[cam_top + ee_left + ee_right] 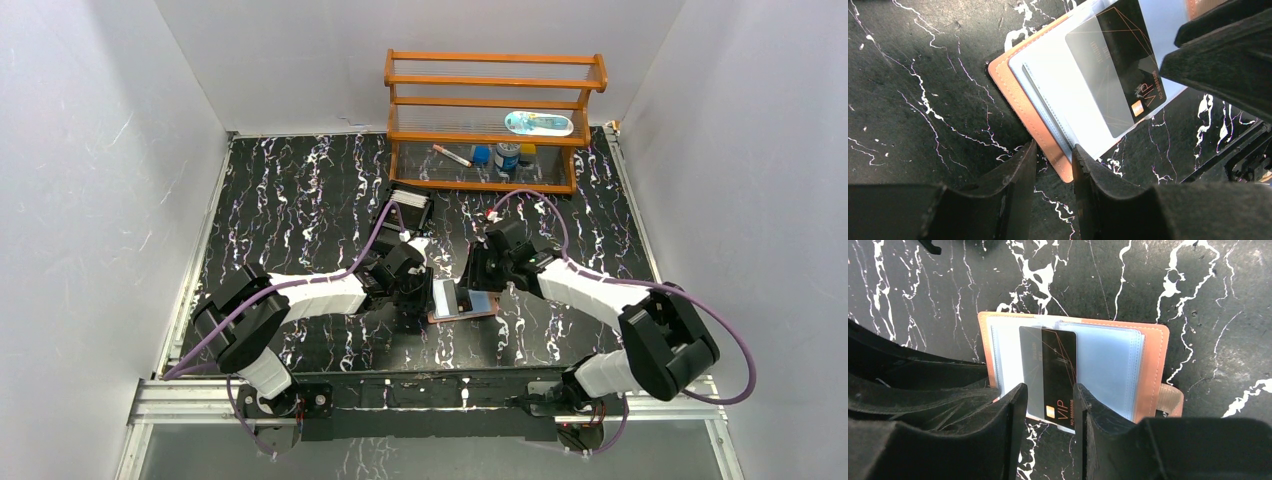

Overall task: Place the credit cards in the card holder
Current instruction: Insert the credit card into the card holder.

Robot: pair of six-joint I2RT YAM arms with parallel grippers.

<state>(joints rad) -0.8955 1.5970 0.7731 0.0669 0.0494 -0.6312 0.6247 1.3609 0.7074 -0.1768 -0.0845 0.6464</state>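
The tan leather card holder (480,305) lies open and flat on the black marbled table, its clear inner sleeves (1108,370) showing. A black VIP credit card (1053,370) lies on its left half, partly under a sleeve, with its end past the holder's near edge. My right gripper (1048,392) hovers over that end, its jaws a narrow gap apart and the card showing between them. My left gripper (1054,150) is at the holder's corner (1063,170), also narrowly apart, its right fingertip (1079,152) on the sleeve edge. In the top view both grippers, left (422,288) and right (478,282), meet over the holder.
A wooden rack (495,120) with small bottles and a pen stands at the back. A black open tray (408,205) sits behind the left arm. The holder's snap tab (1170,400) sticks out on its right side. White walls enclose the table.
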